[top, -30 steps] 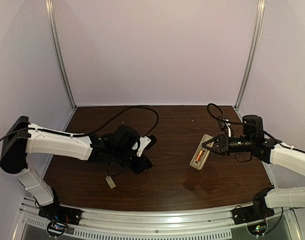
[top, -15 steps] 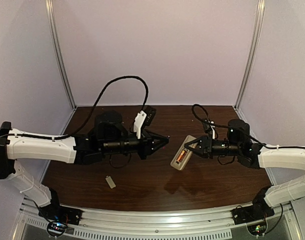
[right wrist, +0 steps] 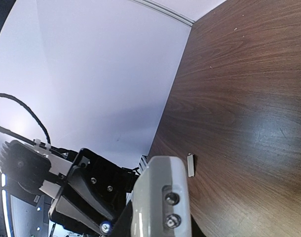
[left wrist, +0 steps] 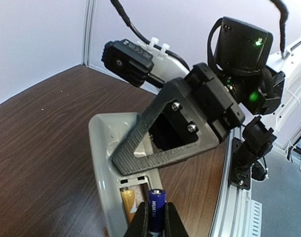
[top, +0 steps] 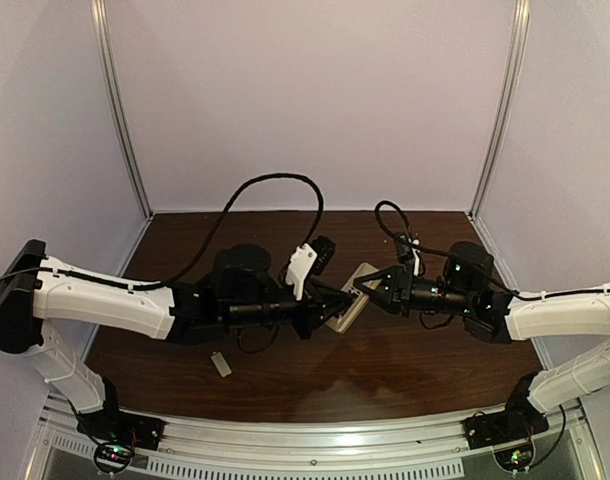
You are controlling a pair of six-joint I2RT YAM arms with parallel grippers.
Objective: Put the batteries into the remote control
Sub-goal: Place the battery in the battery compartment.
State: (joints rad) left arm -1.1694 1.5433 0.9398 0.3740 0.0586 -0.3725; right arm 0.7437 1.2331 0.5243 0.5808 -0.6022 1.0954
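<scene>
My right gripper (top: 369, 291) is shut on the remote control (top: 349, 302) and holds it above the table's middle, its beige-grey back (left wrist: 107, 158) facing my left gripper. One orange battery (left wrist: 128, 204) lies in the open bay. My left gripper (left wrist: 156, 216) is shut on a blue battery (left wrist: 157, 198), whose tip stands just at the bay's empty slot. In the top view my left gripper (top: 336, 297) meets the remote. In the right wrist view the remote's end (right wrist: 160, 192) hides my right gripper (right wrist: 158, 228), with my left gripper (right wrist: 84, 190) just behind.
The small flat grey cover piece (top: 221, 364) lies on the brown table (top: 415, 355) near the front left, under my left arm; it also shows in the right wrist view (right wrist: 191, 165). Cables loop above both arms. White walls and metal posts bound the table.
Both arms have moved toward the middle. My right gripper brought the remote leftward and my left gripper came right with the battery, until they met.
</scene>
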